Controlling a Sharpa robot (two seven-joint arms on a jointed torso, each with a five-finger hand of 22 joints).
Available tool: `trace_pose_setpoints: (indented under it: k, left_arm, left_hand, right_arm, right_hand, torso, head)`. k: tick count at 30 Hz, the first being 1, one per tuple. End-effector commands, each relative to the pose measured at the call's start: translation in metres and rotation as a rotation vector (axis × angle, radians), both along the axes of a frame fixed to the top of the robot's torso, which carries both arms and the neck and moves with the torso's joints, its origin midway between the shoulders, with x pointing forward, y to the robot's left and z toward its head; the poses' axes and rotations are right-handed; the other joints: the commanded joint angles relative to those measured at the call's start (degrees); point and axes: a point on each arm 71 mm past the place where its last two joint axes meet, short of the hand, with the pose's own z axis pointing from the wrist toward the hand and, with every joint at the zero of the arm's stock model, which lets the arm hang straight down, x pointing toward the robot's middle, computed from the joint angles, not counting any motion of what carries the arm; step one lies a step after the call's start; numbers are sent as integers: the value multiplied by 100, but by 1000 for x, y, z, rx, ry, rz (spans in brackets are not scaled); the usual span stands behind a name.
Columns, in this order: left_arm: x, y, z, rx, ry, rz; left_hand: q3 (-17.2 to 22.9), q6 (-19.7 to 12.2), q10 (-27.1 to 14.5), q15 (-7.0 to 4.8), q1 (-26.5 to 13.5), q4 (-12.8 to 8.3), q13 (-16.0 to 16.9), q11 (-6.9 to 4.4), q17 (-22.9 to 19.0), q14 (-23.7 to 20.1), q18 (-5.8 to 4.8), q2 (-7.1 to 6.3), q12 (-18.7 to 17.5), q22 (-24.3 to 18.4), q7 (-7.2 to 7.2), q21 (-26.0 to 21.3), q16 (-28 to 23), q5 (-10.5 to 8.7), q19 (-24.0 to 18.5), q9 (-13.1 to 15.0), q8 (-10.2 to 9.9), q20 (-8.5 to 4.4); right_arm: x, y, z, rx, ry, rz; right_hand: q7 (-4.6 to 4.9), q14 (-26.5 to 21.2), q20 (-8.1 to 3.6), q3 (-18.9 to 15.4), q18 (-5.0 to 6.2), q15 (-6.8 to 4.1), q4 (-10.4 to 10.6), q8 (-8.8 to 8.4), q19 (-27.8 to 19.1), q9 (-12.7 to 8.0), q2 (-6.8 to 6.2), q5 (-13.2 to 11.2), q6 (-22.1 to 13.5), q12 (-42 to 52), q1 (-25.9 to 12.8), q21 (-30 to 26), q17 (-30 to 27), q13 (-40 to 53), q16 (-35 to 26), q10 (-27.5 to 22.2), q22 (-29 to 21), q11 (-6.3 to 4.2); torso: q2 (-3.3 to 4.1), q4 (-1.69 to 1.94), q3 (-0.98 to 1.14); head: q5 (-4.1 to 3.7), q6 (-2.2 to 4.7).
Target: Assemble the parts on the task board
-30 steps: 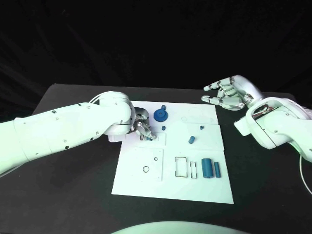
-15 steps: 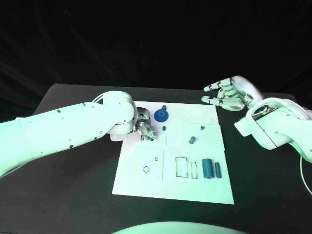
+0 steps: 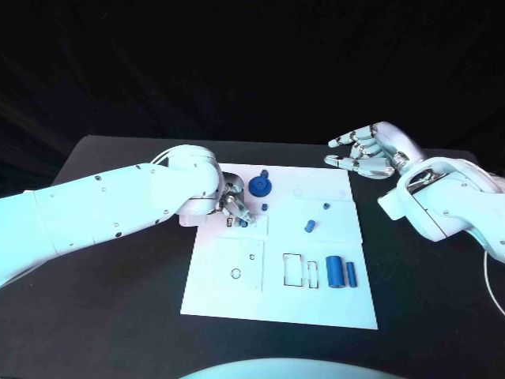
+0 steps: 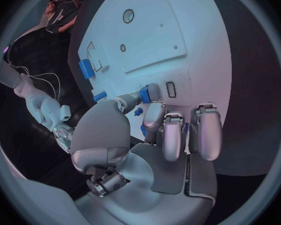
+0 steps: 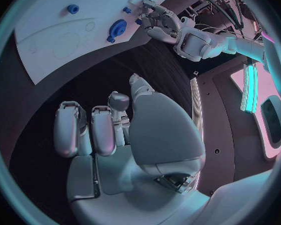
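The white task board (image 3: 277, 296) lies mid-table. My left hand (image 3: 231, 205) hovers low over the board's far left part and pinches a small blue part (image 4: 144, 94) between thumb and a finger, just beside a small rectangular slot (image 4: 171, 89). A blue gear (image 3: 260, 187) stands close behind that hand. Small blue pegs (image 3: 265, 207) (image 3: 324, 208) and a short blue piece (image 3: 309, 227) sit further right. Two blue cylinders (image 3: 335, 272) (image 3: 352, 274) lie near the right edge. My right hand (image 3: 372, 151) hangs open above the table past the board's far right corner, holding nothing.
The board has empty outlined recesses (image 3: 293, 270) and a round hole (image 3: 236, 274) in its near half. Black table (image 3: 104, 300) surrounds the board. In the right wrist view the board (image 5: 59, 32), the gear (image 5: 117, 27) and my left hand (image 5: 158, 20) appear.
My left hand has edged slightly along the board's far left part with the small blue part still pinched. The right hand has stayed where it was.
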Motion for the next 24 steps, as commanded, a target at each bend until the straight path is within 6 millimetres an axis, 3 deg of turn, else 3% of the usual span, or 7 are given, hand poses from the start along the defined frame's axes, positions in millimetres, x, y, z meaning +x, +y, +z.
trace_pose_setpoints:
  k: [1,18,24]
  left_arm:
    - [-4,-1,-13,33,55,-21]
    - [-1,1,-14,59,71,-29]
    - [-1,2,-14,64,65,-29]
  left_hand:
    - [11,-17,-19,-25,17,20,-1,-30,1505,602,-119,81,34,776,-28,23,17,10,161,-2,-26,-50]
    - [-171,47,-11,-16,-333,142,-4,-27,1505,602,-116,64,28,768,-31,7,17,-7,153,-34,-37,-45]
    - [-783,139,5,-8,-771,418,-7,-23,1505,602,-115,-92,26,771,-31,-2,17,-46,151,-86,-29,-36]
  right_arm:
    - [-1,2,-1,-8,9,13]
    - [-1,2,-1,-10,14,17]
    - [-1,1,-1,-11,15,18]
  right_hand:
    - [8,252,9,-25,100,-8,-23,17,-40,9,5,19,49,-1,32,-26,-5,-8,-15,8,-5,3]
    - [9,249,8,-31,103,-8,-23,16,-49,9,9,47,49,-1,31,-36,-17,-11,-26,7,-18,3]
    - [9,249,8,-31,103,-8,-23,16,-49,9,9,47,49,-1,31,-36,-17,-11,-26,7,-18,3]
  torso:
    - [0,0,-1]
    - [-3,3,-2]
    - [0,2,-5]
  head:
    - [0,-11]
    - [3,-1]
    - [-3,4]
